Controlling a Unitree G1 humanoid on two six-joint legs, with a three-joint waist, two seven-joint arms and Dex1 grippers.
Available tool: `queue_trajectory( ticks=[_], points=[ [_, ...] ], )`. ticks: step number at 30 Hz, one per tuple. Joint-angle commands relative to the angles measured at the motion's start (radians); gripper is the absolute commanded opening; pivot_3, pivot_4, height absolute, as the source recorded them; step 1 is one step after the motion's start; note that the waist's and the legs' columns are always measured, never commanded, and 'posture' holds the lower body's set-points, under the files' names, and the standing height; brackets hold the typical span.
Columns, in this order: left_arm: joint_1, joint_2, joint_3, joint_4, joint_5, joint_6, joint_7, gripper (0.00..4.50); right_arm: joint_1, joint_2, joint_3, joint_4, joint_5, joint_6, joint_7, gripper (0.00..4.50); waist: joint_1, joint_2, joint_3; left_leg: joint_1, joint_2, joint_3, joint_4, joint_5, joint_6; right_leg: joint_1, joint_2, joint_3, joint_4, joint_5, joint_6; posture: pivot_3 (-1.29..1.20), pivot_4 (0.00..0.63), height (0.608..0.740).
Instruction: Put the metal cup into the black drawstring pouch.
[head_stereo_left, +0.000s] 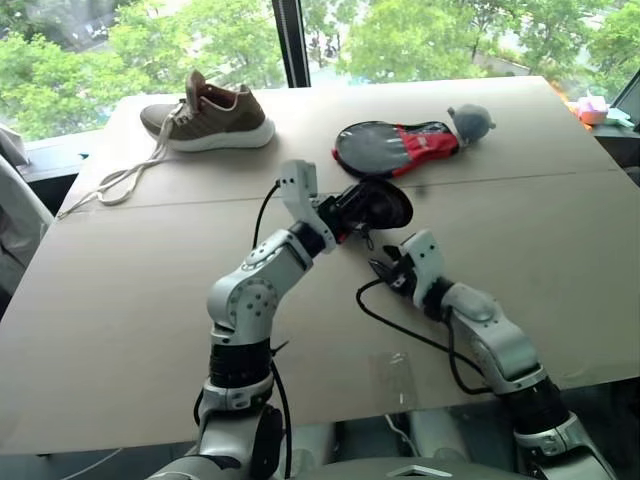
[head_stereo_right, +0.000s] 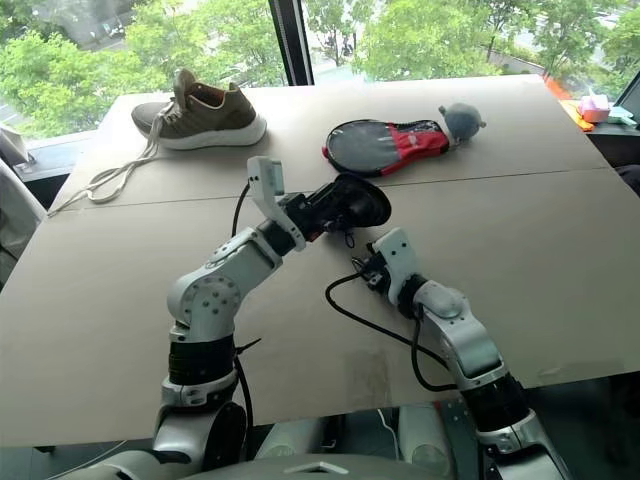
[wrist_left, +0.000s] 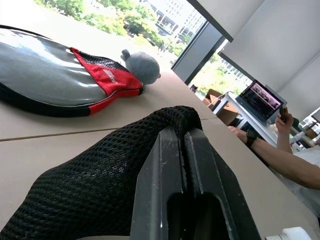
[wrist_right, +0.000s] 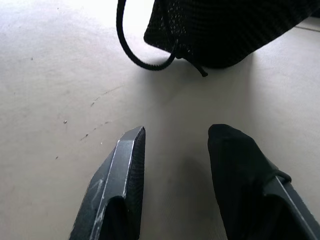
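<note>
Black drawstring pouch (head_stereo_left: 380, 205) in left pincer (wrist_left: 185, 145)

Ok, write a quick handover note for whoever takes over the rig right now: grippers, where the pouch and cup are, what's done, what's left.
Left gripper: shut on the black drawstring pouch, pinching its mesh fabric and holding it above the table.
Right gripper: open, empty, low over the table just short of the pouch.
Metal cup: I cannot see it; it may already be inside the pouch, but the frames do not settle that.
Done: pouch is picked up.
Left: confirm where the cup is; if it is not inside, get it in.
Also on the table: shoe, grey-and-red case.
</note>
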Motion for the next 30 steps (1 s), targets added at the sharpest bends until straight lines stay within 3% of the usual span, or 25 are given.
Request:
queue_trajectory(
  ticks=[1, 17, 20, 23, 30],
  points=[
    [-0.033, -0.009, 0.007, -0.010, -0.025, -0.001, 0.007, 0.00, -0.034, 0.055, -0.026, 0.038, -0.021, -0.072, -0.024, 1.99, 0.000, 0.000, 0.000, 0.000, 0.000, 0.000, 0.000, 0.000, 0.000, 0.000, 0.000, 0.000, 0.000, 0.000, 0.000, 0.00, 0.150, 0.740],
    [-0.029, -0.004, 0.007, -0.010, -0.030, -0.002, 0.009, 0.00, -0.115, 0.171, -0.038, 0.186, -0.100, -0.222, -0.031, 1.99, -0.005, 0.000, 0.000, 0.000, 0.000, 0.000, 0.000, 0.000, 0.000, 0.000, 0.000, 0.000, 0.001, 0.000, 0.000, 0.00, 0.150, 0.740],
    [-0.031, -0.001, 0.009, -0.011, -0.031, -0.001, 0.011, 0.00, -0.100, 0.161, -0.035, 0.178, -0.103, -0.222, -0.016, 1.17, -0.005, 0.000, 0.000, 0.000, 0.000, 0.000, 0.000, 0.000, 0.000, 0.000, 0.000, 0.000, 0.001, 0.000, 0.000, 0.00, 0.150, 0.740],
    [-0.032, 0.001, 0.010, -0.009, -0.034, -0.003, 0.015, 0.00, -0.086, 0.149, -0.029, 0.162, -0.107, -0.208, 0.000, 0.03, -0.005, 0.000, 0.000, 0.000, 0.000, 0.000, 0.000, 0.000, 0.000, 0.000, 0.000, 0.000, 0.001, 0.000, 0.000, 0.00, 0.150, 0.740],
    [-0.038, 0.004, 0.028, -0.003, -0.040, -0.014, 0.021, 0.00, -0.058, 0.070, -0.013, 0.098, -0.158, -0.155, 0.034, 0.03, -0.005, 0.000, 0.000, 0.000, 0.000, 0.000, 0.000, 0.000, 0.000, 0.000, 0.000, 0.000, 0.001, 0.000, 0.000, 0.00, 0.150, 0.740]
  ],
)
